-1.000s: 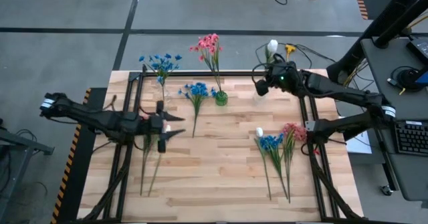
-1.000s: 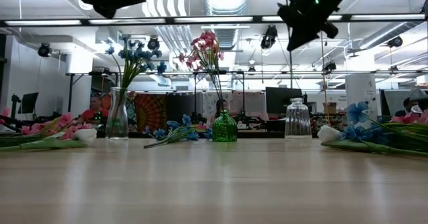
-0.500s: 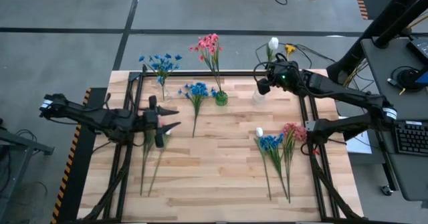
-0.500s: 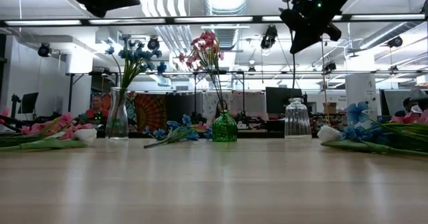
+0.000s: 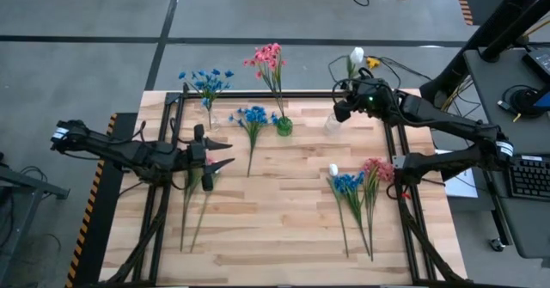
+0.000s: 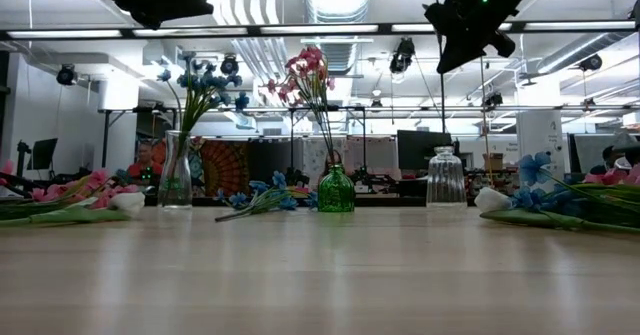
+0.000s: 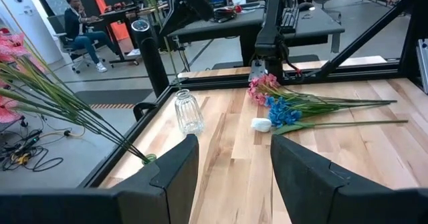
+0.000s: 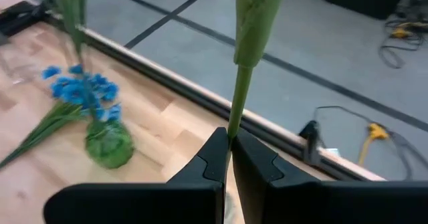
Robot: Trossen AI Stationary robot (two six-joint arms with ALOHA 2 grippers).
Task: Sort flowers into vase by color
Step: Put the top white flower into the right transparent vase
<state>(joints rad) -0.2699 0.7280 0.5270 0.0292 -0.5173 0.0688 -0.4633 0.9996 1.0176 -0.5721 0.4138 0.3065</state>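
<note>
Right now the right claw (image 5: 345,109) pinches a white tulip (image 5: 357,56) stem above the clear vase (image 5: 332,125); a slightly off descent could miss its narrow neck or topple it. Left claw (image 5: 219,156) hovers spread over the surface (image 5: 275,219)

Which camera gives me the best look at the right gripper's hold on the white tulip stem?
The right wrist view: the right gripper is shut on the thin green stem of the white tulip. The high view shows only the bud above it; the low view silhouettes it; the left wrist view misses it.
</note>
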